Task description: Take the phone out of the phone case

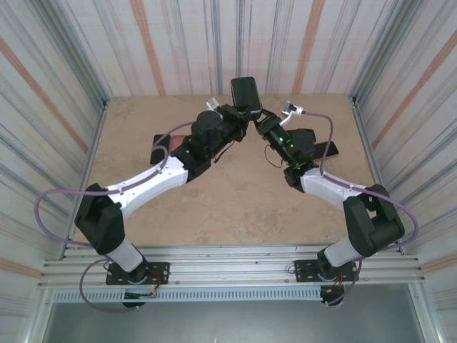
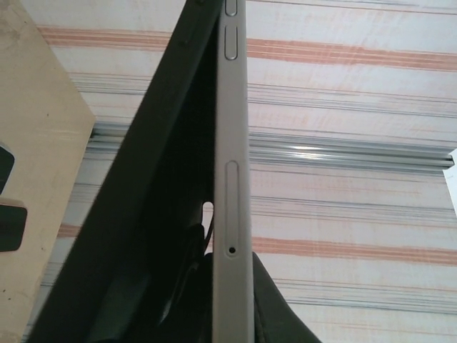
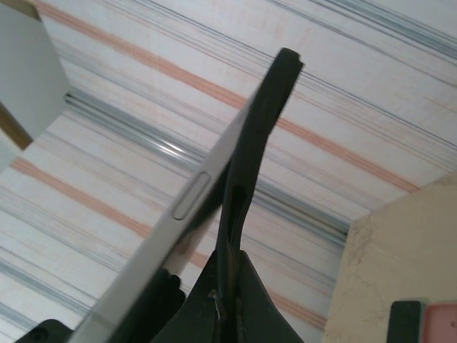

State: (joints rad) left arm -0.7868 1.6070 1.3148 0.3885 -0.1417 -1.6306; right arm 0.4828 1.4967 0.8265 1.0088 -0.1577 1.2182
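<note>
Both arms hold the phone (image 1: 245, 95) and its black phone case up above the back of the table. In the left wrist view the phone's grey edge (image 2: 233, 179) runs upright. My left gripper (image 2: 233, 293) is shut on it, with a dark finger (image 2: 275, 311) on either side. The phone case (image 2: 161, 186) is peeled away to the phone's left. In the right wrist view my right gripper (image 3: 230, 304) is shut on the phone case's thin rim (image 3: 260, 136). There the phone (image 3: 168, 239) tilts away from it on the left.
A dark flat object with a pinkish part (image 1: 163, 151) lies on the table at the left. Another dark flat object (image 1: 325, 150) lies at the right. Striped walls close in the table (image 1: 235, 207) on three sides. Cables trail from both wrists.
</note>
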